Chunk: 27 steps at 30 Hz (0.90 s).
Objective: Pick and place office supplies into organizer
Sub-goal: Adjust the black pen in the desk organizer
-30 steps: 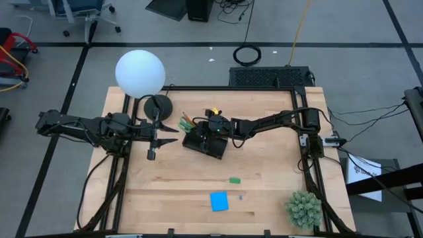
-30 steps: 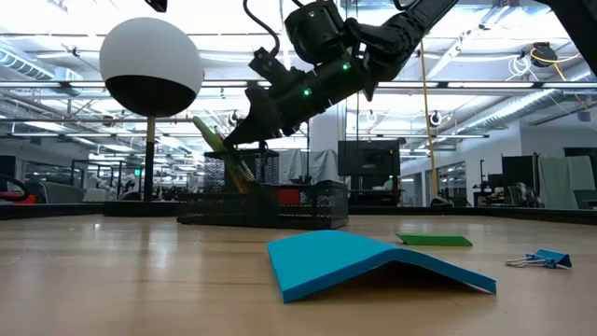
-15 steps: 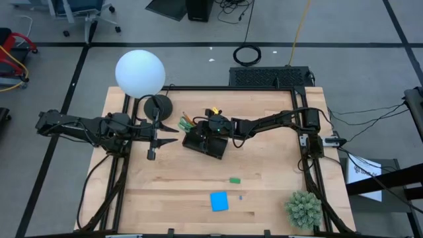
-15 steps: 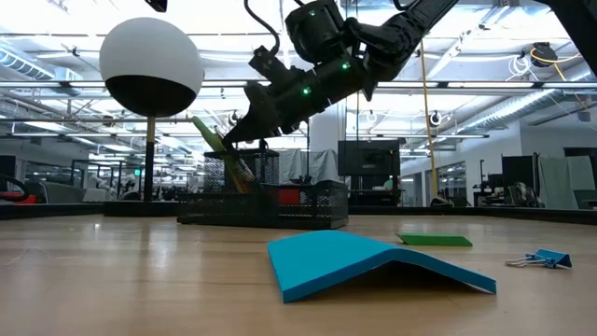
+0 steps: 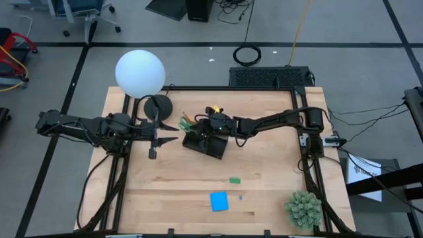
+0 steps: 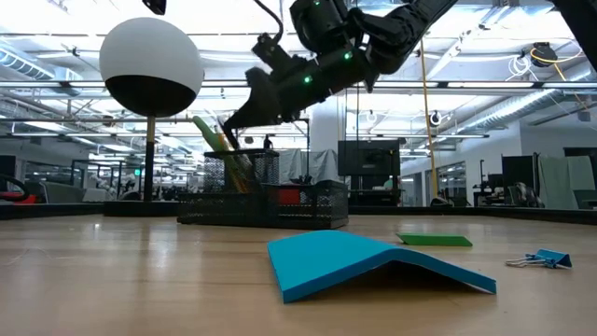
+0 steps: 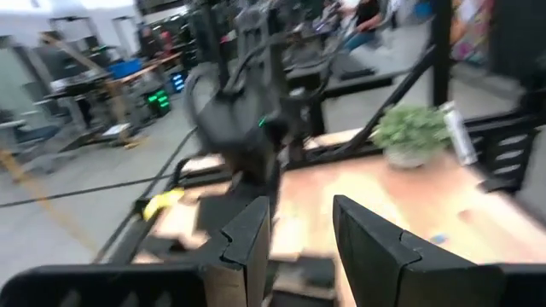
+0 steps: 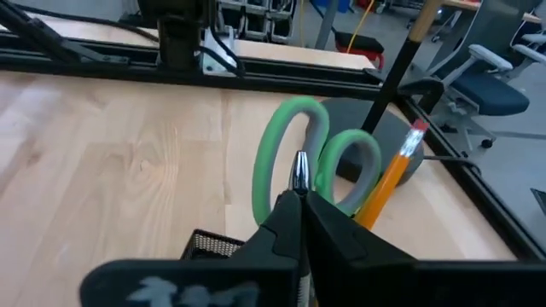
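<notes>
The black mesh organizer (image 5: 206, 145) stands mid-table; green-handled scissors (image 8: 271, 145), an orange pencil (image 8: 388, 183) and a pen stick up from its tall compartment (image 6: 244, 173). My right gripper (image 6: 230, 124) hovers shut just above that compartment, with the pen's silver end (image 8: 300, 168) at its fingertips. Off to the organizer's left, my left gripper (image 5: 172, 133) is level and open, nothing between its fingers (image 7: 256, 234). A blue sticky-note pad (image 5: 219, 201) and a green eraser (image 5: 234, 180) lie on the table nearer the front. My right gripper's shut fingertips (image 8: 290, 209) come slanting down from the table's right, right at the pen's silver end (image 8: 300, 168). Whether they touch it, I cannot tell. The pen's lower part is hidden by the fingers.
A lamp with a white globe (image 5: 139, 73) and round black base (image 5: 157, 106) stands behind my left gripper. A potted plant (image 5: 303, 209) sits at the front right corner. A small blue binder clip (image 6: 539, 259) lies beside the pad.
My right gripper has risen a little above the organizer's tall compartment, still shut and slanting the same way. The scissors and pencils in the compartment have stayed where they were.
</notes>
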Tool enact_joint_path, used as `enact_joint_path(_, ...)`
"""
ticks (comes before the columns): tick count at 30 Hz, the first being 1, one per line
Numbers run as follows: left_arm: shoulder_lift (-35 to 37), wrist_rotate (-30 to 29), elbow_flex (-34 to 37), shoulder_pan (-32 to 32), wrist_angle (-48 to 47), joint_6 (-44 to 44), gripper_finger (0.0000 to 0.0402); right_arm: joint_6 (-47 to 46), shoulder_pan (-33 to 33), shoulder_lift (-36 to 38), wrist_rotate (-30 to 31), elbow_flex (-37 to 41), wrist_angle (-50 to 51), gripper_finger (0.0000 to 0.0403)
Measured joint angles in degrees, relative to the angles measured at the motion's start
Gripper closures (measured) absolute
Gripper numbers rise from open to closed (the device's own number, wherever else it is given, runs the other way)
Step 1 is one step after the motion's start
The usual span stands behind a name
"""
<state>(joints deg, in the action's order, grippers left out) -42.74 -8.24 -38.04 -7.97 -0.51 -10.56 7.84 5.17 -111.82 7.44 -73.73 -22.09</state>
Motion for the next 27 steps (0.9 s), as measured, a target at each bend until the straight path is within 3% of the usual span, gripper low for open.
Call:
enact_joint_path(12, 0.0, -14.7, 0.0, 0.0, -7.9, -2.3, 0.0270, -0.1, -0.5, 1.9, -0.1, 0.0, 2.2, 0.0402)
enact_joint_path(27, 0.0, -15.3, 0.0, 0.0, -7.9, -2.3, 0.0270, 2.4, -1.9, 3.8, -1.7, 0.0, 0.2, 0.0402)
